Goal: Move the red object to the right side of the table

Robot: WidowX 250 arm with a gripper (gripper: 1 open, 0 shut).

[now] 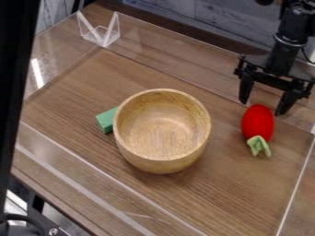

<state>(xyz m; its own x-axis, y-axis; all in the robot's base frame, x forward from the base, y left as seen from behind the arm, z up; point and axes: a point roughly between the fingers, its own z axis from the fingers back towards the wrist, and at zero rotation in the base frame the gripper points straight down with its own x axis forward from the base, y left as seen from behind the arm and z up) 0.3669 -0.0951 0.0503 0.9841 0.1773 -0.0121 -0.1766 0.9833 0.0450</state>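
The red object [257, 123], a small strawberry-like toy with a green leafy end pointing toward the front, lies on the table [87, 92] near its right wall. My gripper [270, 99] hangs just behind and above it, black fingers spread open, nothing between them. The toy rests free on the wood, apart from the fingers.
A wooden bowl [161, 129] stands in the middle of the table. A flat green wedge block [107, 119] peeks out at the bowl's left side. A clear acrylic stand [99, 29] sits at the back left corner. Low clear walls enclose the tabletop.
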